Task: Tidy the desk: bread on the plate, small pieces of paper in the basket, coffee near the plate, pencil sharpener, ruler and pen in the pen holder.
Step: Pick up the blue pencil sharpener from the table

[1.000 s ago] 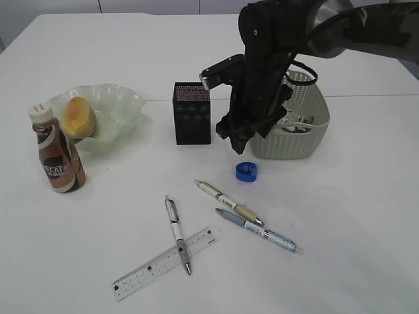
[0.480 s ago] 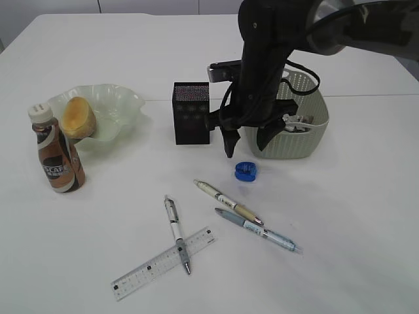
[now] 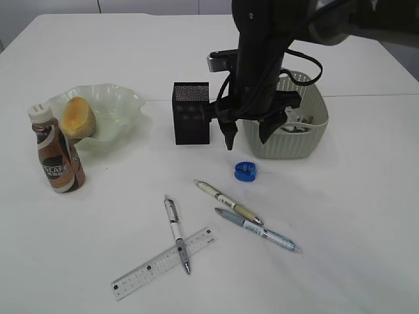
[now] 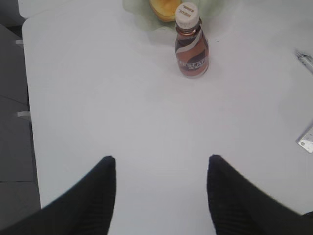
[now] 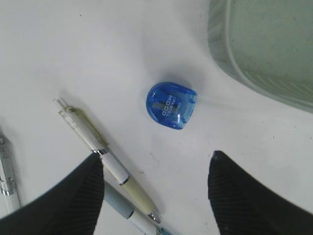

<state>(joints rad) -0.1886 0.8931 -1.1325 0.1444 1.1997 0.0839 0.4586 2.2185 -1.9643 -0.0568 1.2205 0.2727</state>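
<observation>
Blue plastic, the pencil sharpener [image 3: 245, 171] lies on the white desk [image 3: 340, 216] just in front of the basket [image 3: 302, 140], with the right gripper [image 3: 247, 137] hanging above it, fingers spread and holding nothing. Much of the basket sits behind that dark arm, so its contents are hard to make out. Left of the basket stands the black pen holder [image 3: 192, 112]; farther left, the bread [image 3: 78, 116] rests in the green plate [image 3: 124, 108], the coffee [image 3: 57, 152] beside it. Well in front of the basket lie three pens [image 3: 228, 202], one crossing the ruler [image 3: 162, 263]. The left gripper [image 4: 160, 188] hovers apart, also spread and empty.
</observation>
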